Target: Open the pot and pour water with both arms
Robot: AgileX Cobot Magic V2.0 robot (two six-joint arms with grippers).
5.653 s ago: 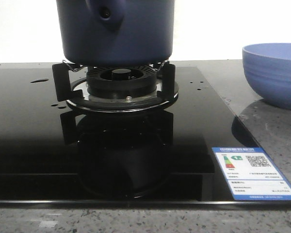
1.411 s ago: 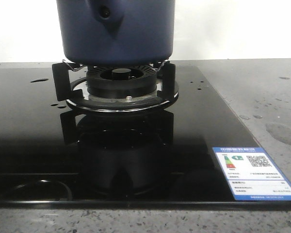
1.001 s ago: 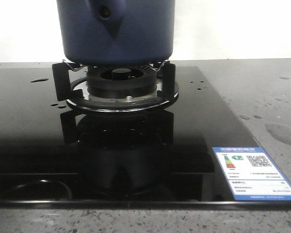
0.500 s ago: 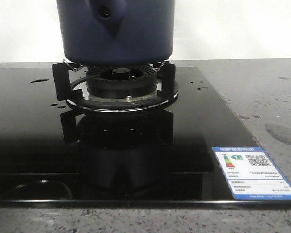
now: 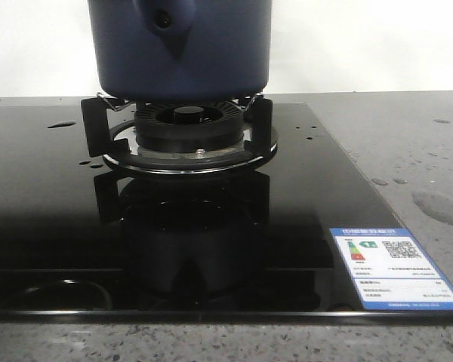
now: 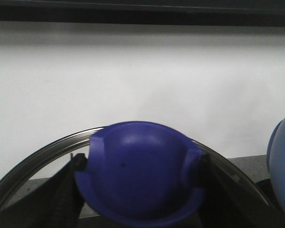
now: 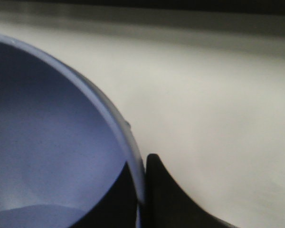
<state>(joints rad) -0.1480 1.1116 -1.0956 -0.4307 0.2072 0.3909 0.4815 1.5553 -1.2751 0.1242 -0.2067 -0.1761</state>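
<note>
The dark navy pot (image 5: 181, 53) stands on the gas burner (image 5: 189, 128), its handle stub with the round hole (image 5: 164, 19) facing me; its top is cut off by the frame. Neither gripper shows in the front view. In the left wrist view my left gripper (image 6: 140, 202) is shut on the blue knob (image 6: 137, 166) of a glass lid with a metal rim (image 6: 42, 152), held up in front of a white wall. My right gripper (image 7: 141, 194) is shut on the rim of a light blue bowl (image 7: 47, 142), one finger inside and one outside. Water shows as a puddle (image 5: 438, 205) on the counter.
The burner sits on a glossy black glass hob (image 5: 53, 219) with small drops (image 5: 60, 124) and an energy label (image 5: 396, 268) at its front right corner. Speckled grey counter (image 5: 423, 136) lies to the right. The light blue bowl's edge shows in the left wrist view (image 6: 282, 171).
The light blue bowl that stood on the counter at the right 5.7 s ago is gone, leaving a puddle. Over the last second and a half nothing has visibly moved.
</note>
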